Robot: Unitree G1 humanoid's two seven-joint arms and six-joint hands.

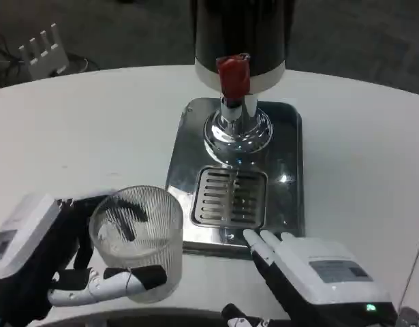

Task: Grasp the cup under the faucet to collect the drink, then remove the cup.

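Ribbed clear cup (136, 237), gripped by the left hand (56, 262) near the table's front edge, has yet to reach the faucet (234, 76); right hand (311, 272) waits, fingers extended.

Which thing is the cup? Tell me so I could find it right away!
Find the big dark drink dispenser with the red tap, standing on a shiny metal tray. Look from the tray's near left corner toward the robot's left hand; that hand holds the cup. It is the only see-through thing here: a round glass with fine ribbed sides.
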